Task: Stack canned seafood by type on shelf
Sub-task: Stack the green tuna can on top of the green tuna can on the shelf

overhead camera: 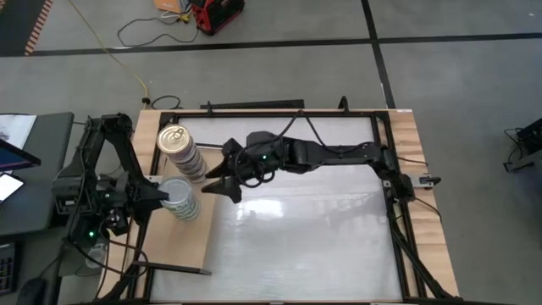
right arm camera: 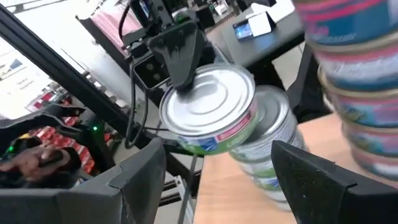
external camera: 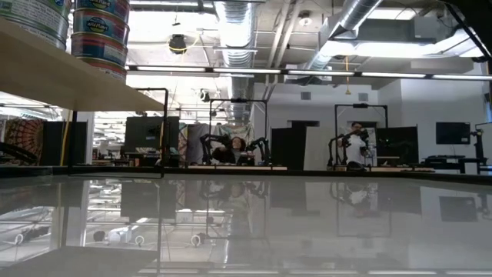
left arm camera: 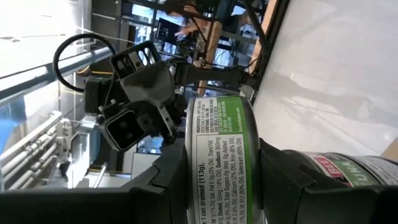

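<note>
On the wooden shelf (overhead camera: 182, 246) at the table's left stand two stacks of canned seafood. One has a gold pull-tab top (overhead camera: 174, 141). The other is silver-topped (overhead camera: 182, 206). My left gripper (overhead camera: 161, 196) reaches in from the left and is shut on the top silver tin (right arm camera: 208, 106), which has a green label. My right gripper (overhead camera: 222, 174) hovers open just right of the stacks, pointing at them, with nothing between its fingers (right arm camera: 143, 180). The low view shows the shelf (external camera: 77, 81) and the tins' labels (external camera: 100, 35), the tabletop and the room behind. My left gripper pinches the top tin between its two fingers, one finger (right arm camera: 183, 68) on the silver lid (right arm camera: 211, 102), the other under the tin. The fingers come in about level from the table's left side. The green-labelled side wall (left arm camera: 217, 155) lies between them. The tin sits tilted over the stack's tins (right arm camera: 273, 130).
A black metal frame (overhead camera: 389, 169) and cables edge the white tabletop (overhead camera: 296, 237), which lies open to the right of the shelf. A desk with a laptop (overhead camera: 17, 161) stands to the left of the table. Other robot stations and a person (external camera: 355, 150) show far behind.
</note>
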